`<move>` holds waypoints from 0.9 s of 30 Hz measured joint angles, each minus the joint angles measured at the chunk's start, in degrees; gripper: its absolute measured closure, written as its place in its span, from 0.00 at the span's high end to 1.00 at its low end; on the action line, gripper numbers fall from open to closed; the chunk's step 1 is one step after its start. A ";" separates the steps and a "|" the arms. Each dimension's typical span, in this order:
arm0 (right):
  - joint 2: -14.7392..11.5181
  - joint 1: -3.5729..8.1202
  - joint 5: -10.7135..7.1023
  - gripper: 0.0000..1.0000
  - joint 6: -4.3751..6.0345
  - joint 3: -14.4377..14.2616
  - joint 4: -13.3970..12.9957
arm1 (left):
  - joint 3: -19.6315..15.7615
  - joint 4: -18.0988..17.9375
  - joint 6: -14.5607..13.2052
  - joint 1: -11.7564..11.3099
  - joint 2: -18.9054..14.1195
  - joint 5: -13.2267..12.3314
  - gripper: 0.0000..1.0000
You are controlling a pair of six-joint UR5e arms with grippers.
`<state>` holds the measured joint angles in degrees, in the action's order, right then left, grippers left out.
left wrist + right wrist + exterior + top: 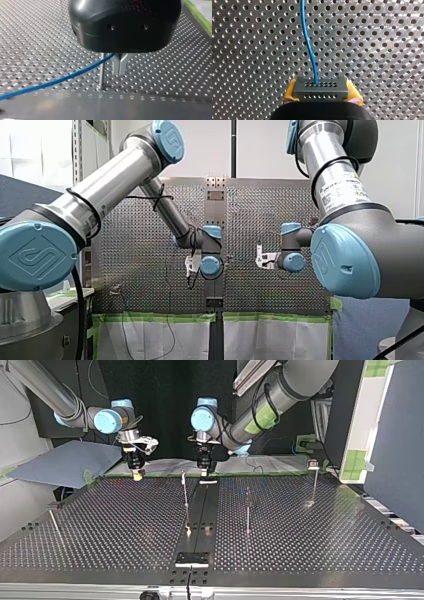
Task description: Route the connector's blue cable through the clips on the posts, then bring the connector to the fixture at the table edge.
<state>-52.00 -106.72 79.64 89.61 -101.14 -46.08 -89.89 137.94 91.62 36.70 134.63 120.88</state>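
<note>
In the right wrist view my right gripper (320, 96) is shut, its yellow pads (289, 93) clamping the dark grey connector (320, 89). The blue cable (308, 42) leaves the connector and runs on over the perforated plate. In the left wrist view my left gripper (119, 71) has its metal fingers shut, and the blue cable (57, 80) reaches them near their upper part. A thin post (101, 72) stands right beside those fingers. In the top view my right gripper (136, 476) hangs at the left and my left gripper (205, 473) near the middle, both low at the table's far edge.
Thin posts (185, 495) (247, 510) (314, 485) stand on the perforated table (310, 540), and another (55, 527) leans at the left. A dark strip (202, 510) runs down the middle to the fixture (191, 558) at the near edge. Green tape lines the far edge.
</note>
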 joint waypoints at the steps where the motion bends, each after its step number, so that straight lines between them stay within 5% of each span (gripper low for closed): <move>1: 0.00 0.02 0.00 0.00 -0.01 0.00 0.00 | 0.18 0.04 0.03 -0.07 0.15 0.02 0.00; 27: 0.03 0.94 0.19 0.00 0.40 1.11 0.01 | 5.44 3.14 -0.77 -0.75 0.56 -0.42 0.00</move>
<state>-51.97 -105.78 79.83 90.01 -100.03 -46.07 -84.46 141.07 90.84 35.94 135.19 120.46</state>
